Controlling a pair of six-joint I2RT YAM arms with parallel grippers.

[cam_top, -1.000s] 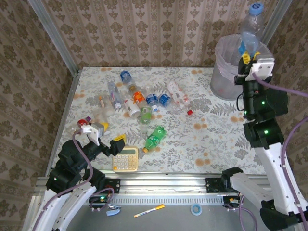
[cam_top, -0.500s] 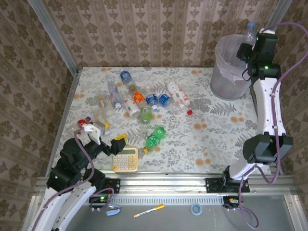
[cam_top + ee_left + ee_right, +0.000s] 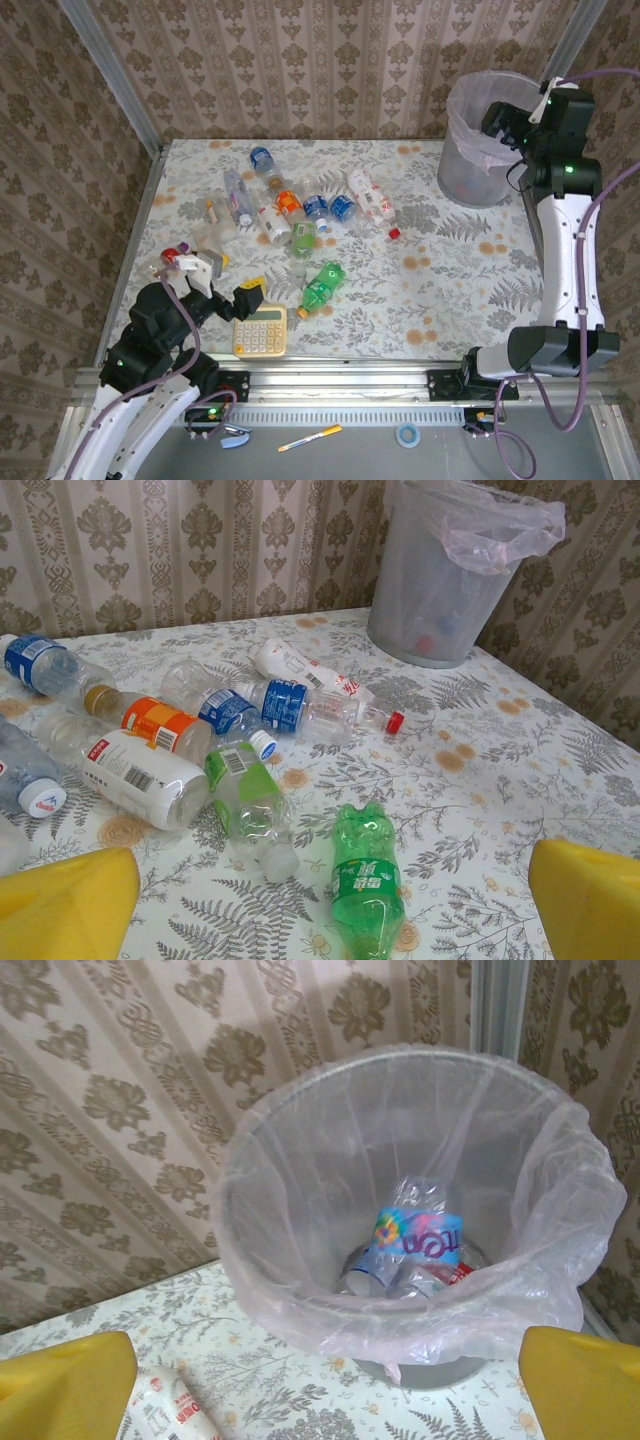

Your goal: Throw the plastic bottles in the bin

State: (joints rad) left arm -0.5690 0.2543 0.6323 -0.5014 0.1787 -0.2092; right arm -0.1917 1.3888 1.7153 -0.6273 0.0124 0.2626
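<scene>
Several plastic bottles (image 3: 300,208) lie in a loose cluster at the table's middle left, clear and white ones with blue, orange and red labels (image 3: 150,750). A green bottle (image 3: 322,285) (image 3: 367,880) lies apart, nearer me. My left gripper (image 3: 225,283) (image 3: 325,910) hovers open just short of the green bottle, nothing between its yellow fingertips. The bin (image 3: 460,170) (image 3: 440,590) (image 3: 300,1190) stands at the far right corner, with crumpled bottles (image 3: 418,1235) at its bottom. My right gripper (image 3: 505,118) (image 3: 330,1380) hangs open and empty beside its rim.
A yellow calculator (image 3: 261,331) lies by the near edge, right of my left gripper. A red cap (image 3: 394,233) (image 3: 395,721) sits on a bottle at the right of the cluster. Wallpapered walls close the table's back and sides. A pen (image 3: 310,438) lies below the front rail.
A second ago my right gripper held a clear bottle high over the bin. It has opened, the bottle has gone from it, and the arm has come down. The left arm has stayed put.
</scene>
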